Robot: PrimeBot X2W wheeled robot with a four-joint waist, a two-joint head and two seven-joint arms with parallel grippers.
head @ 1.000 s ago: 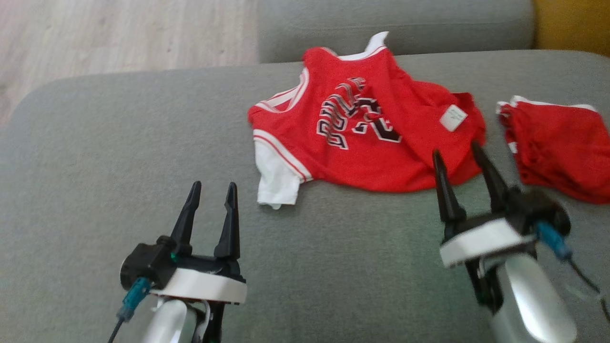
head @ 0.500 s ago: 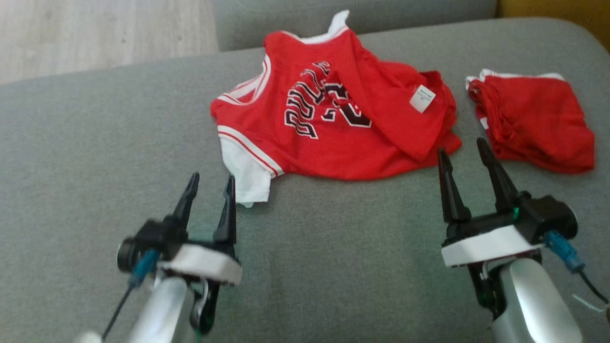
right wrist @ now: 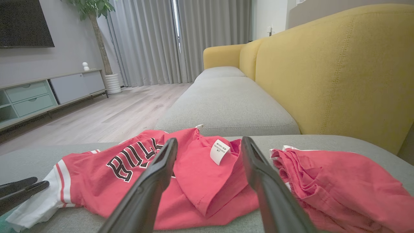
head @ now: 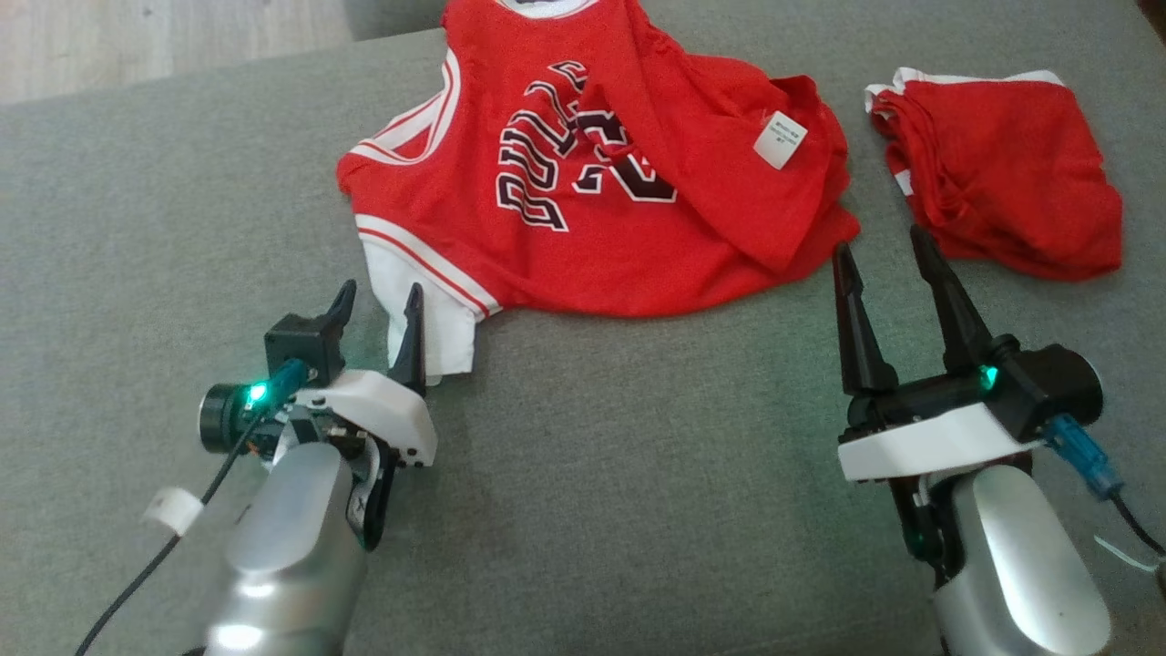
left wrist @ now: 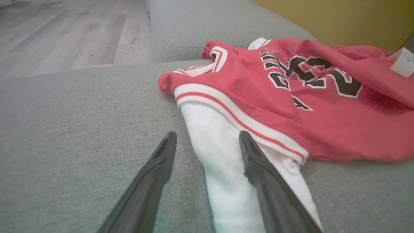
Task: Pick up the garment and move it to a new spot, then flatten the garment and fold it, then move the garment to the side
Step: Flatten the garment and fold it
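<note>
- Grey sofa seat (head: 638, 456) carries everything, with a yellow backrest (right wrist: 339, 71) behind it in the right wrist view. The weave looks grippy, so dragged cloth would likely bunch rather than slide.
- Red jersey (head: 619, 264), the garment to move, lies rumpled across the far middle of the seat. Its right part is folded over on itself. If that flap is lifted as it lies, the doubling would probably carry into the flattening step.
- Red folded shorts (head: 1002, 182) sit just beside the jersey's right edge, apart from it by a narrow strip of seat. A grab that drifts right could catch them instead, or drag both pieces together.
- Right pincer (head: 877, 241) is spread wide and holds nothing, its tips near the jersey's lower right hem, between the two red pieces. Closing too high would miss the thin hem entirely.
- Left pincer (head: 381, 296) is also spread and empty, set at the white sleeve (head: 446, 319). In the left wrist view one finger lies over the sleeve and the other over bare seat; I cannot tell whether either touches. A pinch on the sleeve alone would likely hoist the jersey lopsided, its body trailing and twisting.
- White label (head: 780, 139) shows on the folded flap, so inside cloth faces up there.
</note>
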